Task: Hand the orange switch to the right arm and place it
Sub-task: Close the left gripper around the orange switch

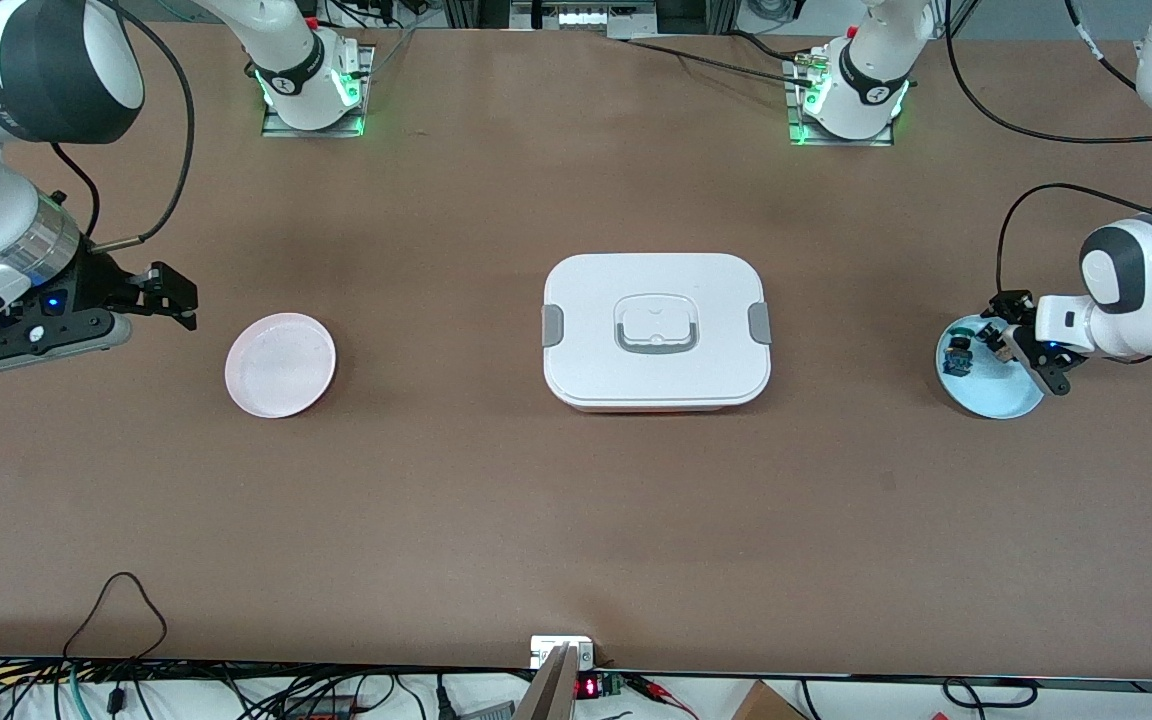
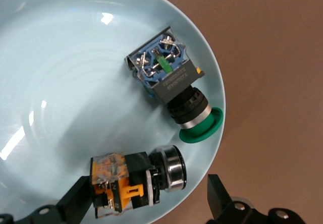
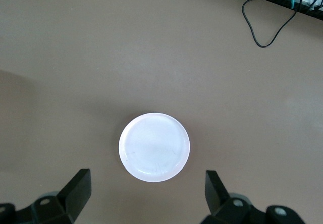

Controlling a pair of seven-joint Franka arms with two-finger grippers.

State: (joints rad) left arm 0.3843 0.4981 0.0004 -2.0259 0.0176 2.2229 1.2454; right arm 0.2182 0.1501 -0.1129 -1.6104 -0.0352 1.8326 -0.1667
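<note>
Small black-bodied orange switch (image 2: 128, 183) lies in pale blue round plate (image 2: 75, 82) at left arm's end, beside green-capped blue switch (image 2: 169, 80). Left gripper (image 2: 146, 196) hovers over it, jaws wide, empty; right gripper (image 1: 168, 292) waits wide open, empty, beside pink round dish (image 1: 280, 364). Looks light, rigid, smooth plastic; best pinched across the flat black body, not the round metal collar.

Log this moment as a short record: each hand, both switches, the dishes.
left hand: open, low over the blue dish, astride the orange switch
right hand: open, waiting beside the pink dish
orange switch: lying in the blue dish, not gripped
green switch: same dish, cap over the rim
white lidded box: mid-table, closed
</note>
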